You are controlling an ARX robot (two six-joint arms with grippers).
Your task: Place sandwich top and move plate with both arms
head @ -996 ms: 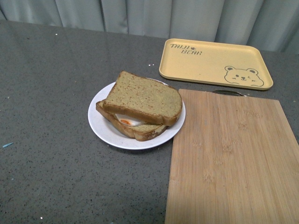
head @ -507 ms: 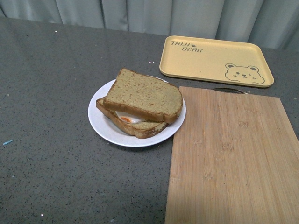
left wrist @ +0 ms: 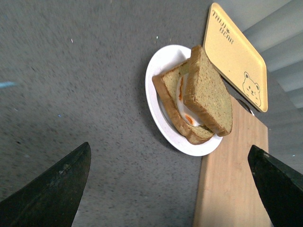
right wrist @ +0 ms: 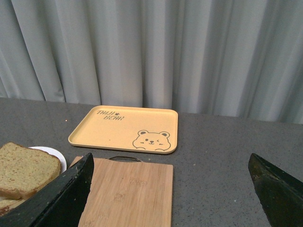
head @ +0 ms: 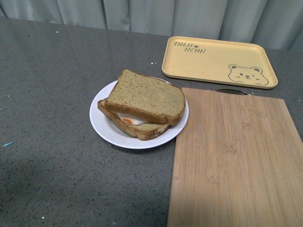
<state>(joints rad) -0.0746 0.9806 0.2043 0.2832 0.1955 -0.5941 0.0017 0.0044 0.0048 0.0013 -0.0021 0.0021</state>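
The sandwich top (head: 146, 98), a plain brown speckled slice, lies on the slice with the fried egg (head: 131, 122) on the small white plate (head: 102, 124), left of table centre. It also shows in the left wrist view (left wrist: 208, 90) on the plate (left wrist: 158, 64), and at the edge of the right wrist view (right wrist: 23, 168). No arm shows in the front view. My left gripper (left wrist: 175, 189) is open and empty, back from the plate over the grey table. My right gripper (right wrist: 173, 189) is open and empty, short of the wooden board.
A bamboo cutting board (head: 234, 156) lies right of the plate, its edge touching or just under the plate's rim. A yellow bear tray (head: 218, 61) sits behind it. Grey curtains (head: 151, 14) hang at the table's far edge.
The front view has shifted very slightly. The sandwich, plate, board and tray stay where they were.
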